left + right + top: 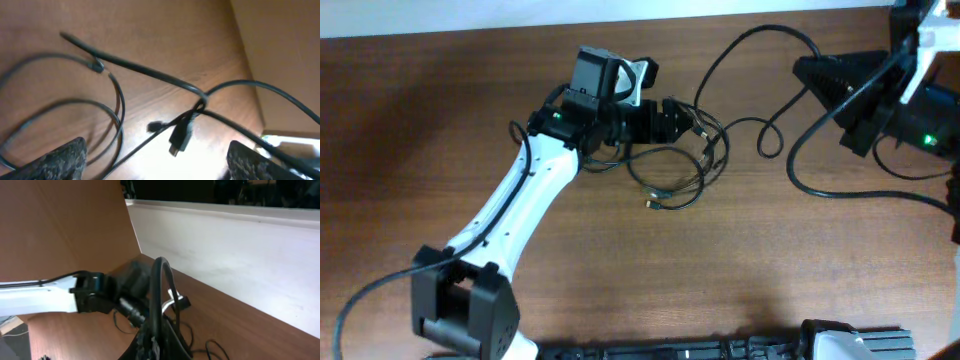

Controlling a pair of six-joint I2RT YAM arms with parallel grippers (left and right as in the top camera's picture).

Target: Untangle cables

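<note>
Overhead view: thin black cables (pixel 703 135) knotted in loose loops on the brown wooden table (pixel 790 280), just toward 12 o'clock from its middle, one small connector plug (pixel 653 204) lying free at the bundle's 6 o'clock edge. Left gripper (pixel 680 120) raised well above the table at the 11 o'clock side of the tangle, its white-shelled arm (pixel 525 195) running off toward 7 o'clock, its boxy wrist camera (pixel 605 75) just beyond at 10 o'clock. From the left wrist: dark textured fingers (pixel 62 160) spread wide at 7 and 5 o'clock of the frame, pinching nothing, with two plugs (pixel 179 136) and a crossing of cords hanging between them, and a further loop curving out toward 9 o'clock. One long strand (pixel 767 30) arching from the bundle toward 1 o'clock, held in the tip of the black right gripper (pixel 815 78) at 2 o'clock, then curling back to the tangle. Another black cord (pixel 820 190) sweeping from under that gripper toward 3 o'clock. From the right wrist: thick black wire (pixel 161 295) looping right before the lens and partly hiding the fingers; these jaws shut, with the wire between them. Beyond it, blurred, the left arm and the tangle, plus a white wall panel (pixel 240 255) along the table's far side at 1 o'clock.
</note>
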